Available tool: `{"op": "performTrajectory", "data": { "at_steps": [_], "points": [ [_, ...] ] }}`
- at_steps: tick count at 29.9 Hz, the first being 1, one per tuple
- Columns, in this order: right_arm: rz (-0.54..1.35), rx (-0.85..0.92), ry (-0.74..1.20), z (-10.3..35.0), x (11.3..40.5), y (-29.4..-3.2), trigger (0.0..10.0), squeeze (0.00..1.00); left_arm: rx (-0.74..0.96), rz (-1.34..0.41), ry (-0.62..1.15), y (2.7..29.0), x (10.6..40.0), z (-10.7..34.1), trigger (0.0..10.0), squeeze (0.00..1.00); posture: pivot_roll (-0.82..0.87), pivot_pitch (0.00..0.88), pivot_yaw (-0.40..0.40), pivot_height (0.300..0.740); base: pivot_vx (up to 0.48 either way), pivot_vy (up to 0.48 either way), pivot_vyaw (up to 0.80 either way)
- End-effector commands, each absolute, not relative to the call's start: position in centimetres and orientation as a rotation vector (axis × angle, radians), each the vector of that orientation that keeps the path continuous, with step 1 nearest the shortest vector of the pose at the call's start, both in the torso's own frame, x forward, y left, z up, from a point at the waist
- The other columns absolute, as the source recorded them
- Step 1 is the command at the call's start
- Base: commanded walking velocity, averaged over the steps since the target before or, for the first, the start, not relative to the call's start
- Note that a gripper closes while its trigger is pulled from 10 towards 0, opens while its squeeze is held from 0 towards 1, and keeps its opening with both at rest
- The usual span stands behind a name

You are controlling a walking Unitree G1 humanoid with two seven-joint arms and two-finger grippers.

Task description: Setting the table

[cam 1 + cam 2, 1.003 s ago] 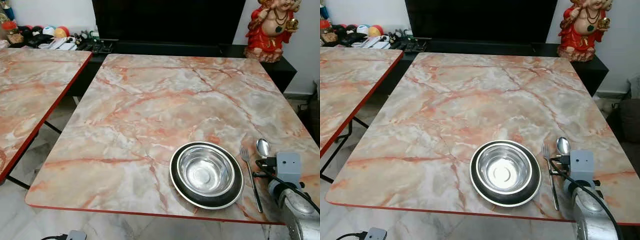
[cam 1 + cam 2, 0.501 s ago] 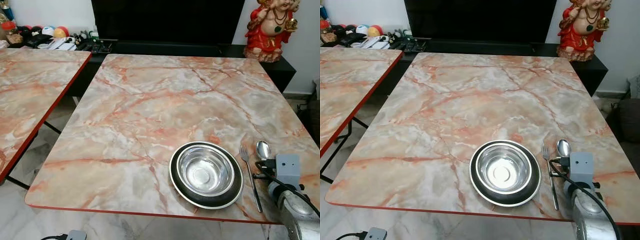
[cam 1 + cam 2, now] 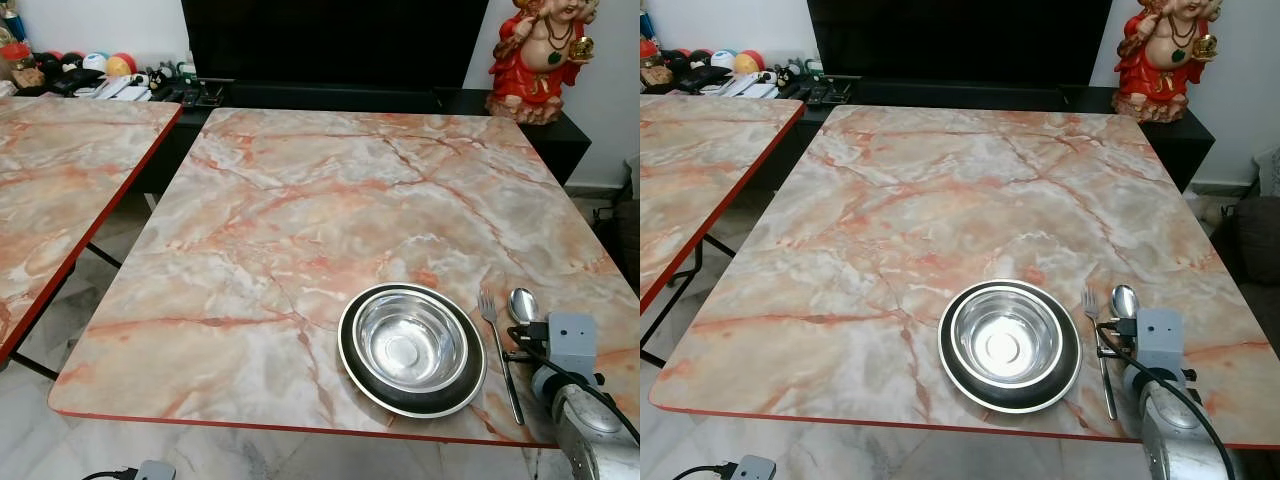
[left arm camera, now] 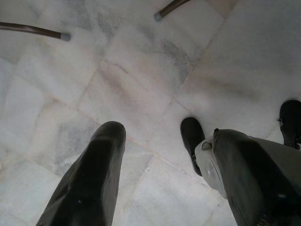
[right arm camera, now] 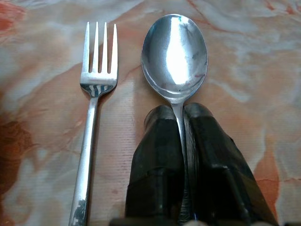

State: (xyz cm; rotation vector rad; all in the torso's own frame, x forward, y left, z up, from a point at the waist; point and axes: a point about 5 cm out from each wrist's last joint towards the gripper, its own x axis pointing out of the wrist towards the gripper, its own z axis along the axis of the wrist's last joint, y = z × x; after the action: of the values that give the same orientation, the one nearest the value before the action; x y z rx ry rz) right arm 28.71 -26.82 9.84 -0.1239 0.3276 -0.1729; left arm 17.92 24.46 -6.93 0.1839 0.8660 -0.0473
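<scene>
With bowl (image 3: 411,347) and fork (image 5: 91,117) placed, the right end effector (image 5: 181,127) pinches the spoon (image 5: 174,54), unreleased, on the surface (image 3: 300,220).

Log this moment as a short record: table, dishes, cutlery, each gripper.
table: marble-pattern top, red edge
plate: dark, silver-rimmed, near the front edge
bowl: steel bowl sitting on the plate
fork: fork flat on the table, just right of the plate
spoon: spoon beside the fork, bowl up
right gripper: right gripper, fingers closed on the spoon handle
left gripper: left gripper, open over the floor tiles
</scene>
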Motion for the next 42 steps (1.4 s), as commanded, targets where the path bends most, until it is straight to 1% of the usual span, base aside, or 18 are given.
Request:
{"op": "performTrajectory", "data": {
  "at_steps": [1,5,6,8,9,12,13,14,15,16,17,18,19,29,42],
  "points": [
    [-0.164,-0.113,0.352,9.2,28.6,-26.6,10.0,0.00,0.189,-0.052,0.900,24.6,17.2,-7.3,10.0,0.00,-0.06,0.137,0.023,0.740,0.000,0.000,0.00],
    [-0.162,-0.112,0.356,9.2,28.6,-26.5,10.0,0.01,0.189,-0.052,0.900,24.6,17.1,-7.3,10.0,0.00,-0.05,0.137,0.023,0.740,0.000,0.000,0.00],
    [-0.161,-0.111,0.356,9.2,28.6,-26.5,10.0,0.24,0.189,-0.052,0.900,24.6,17.1,-7.3,10.0,0.00,-0.05,0.137,0.023,0.740,0.000,0.000,0.00],
    [-0.161,-0.111,0.355,9.2,28.6,-26.5,10.0,0.24,0.189,-0.051,0.900,24.6,17.1,-7.3,10.0,0.00,-0.05,0.137,0.023,0.740,0.000,0.000,0.00],
    [-0.161,-0.111,0.355,9.1,28.6,-26.5,10.0,0.77,0.189,-0.051,0.901,24.6,17.1,-7.3,10.0,0.00,-0.05,0.137,0.023,0.740,0.000,0.000,0.00],
    [-0.161,-0.114,0.359,9.0,28.5,-26.4,10.0,0.75,0.190,-0.049,0.901,24.6,17.1,-7.3,10.0,0.00,-0.05,0.137,0.023,0.740,0.000,0.000,0.00],
    [-0.161,-0.115,0.357,9.0,28.5,-26.4,10.0,0.69,0.190,-0.049,0.901,24.6,17.1,-7.3,10.0,0.00,-0.05,0.137,0.023,0.740,0.000,0.000,0.00],
    [-0.161,-0.115,0.357,9.0,28.5,-26.4,10.0,0.69,0.190,-0.049,0.901,24.6,17.1,-7.3,10.0,0.00,-0.05,0.137,0.023,0.740,0.000,0.000,0.00],
    [-0.160,-0.119,0.357,9.1,28.5,-26.4,10.0,0.60,0.191,-0.050,0.902,24.6,17.1,-7.3,10.0,0.00,-0.05,0.137,0.023,0.740,0.000,0.000,0.00],
    [-0.160,-0.119,0.357,9.1,28.5,-26.4,10.0,0.60,0.191,-0.050,0.902,24.6,17.1,-7.3,10.0,0.00,-0.05,0.137,0.023,0.740,0.000,0.000,0.00],
    [-0.161,-0.119,0.357,9.1,28.5,-26.4,10.0,0.20,0.191,-0.049,0.902,24.6,17.1,-7.3,10.0,0.00,-0.05,0.137,0.023,0.740,0.000,0.000,0.00],
    [-0.161,-0.119,0.356,9.1,28.5,-26.4,10.0,0.20,0.190,-0.048,0.901,24.6,17.1,-7.3,10.0,0.00,-0.05,0.137,0.023,0.740,0.000,0.000,0.00],
    [-0.164,-0.123,0.359,9.1,28.5,-26.5,10.0,0.00,0.190,-0.048,0.900,24.6,17.1,-7.3,10.0,0.00,-0.05,0.137,0.023,0.740,0.000,0.000,0.00],
    [-0.192,-0.142,0.348,9.5,28.4,-27.2,10.0,0.00,0.192,-0.050,0.902,24.6,17.2,-7.3,10.0,0.00,-0.06,0.136,0.024,0.740,0.000,0.000,0.00],
    [-0.200,-0.164,0.336,10.2,28.2,-27.3,10.0,0.00,0.193,-0.051,0.903,24.6,17.2,-7.3,10.0,0.00,-0.06,0.135,0.023,0.740,0.000,0.000,0.00]
  ]
}}
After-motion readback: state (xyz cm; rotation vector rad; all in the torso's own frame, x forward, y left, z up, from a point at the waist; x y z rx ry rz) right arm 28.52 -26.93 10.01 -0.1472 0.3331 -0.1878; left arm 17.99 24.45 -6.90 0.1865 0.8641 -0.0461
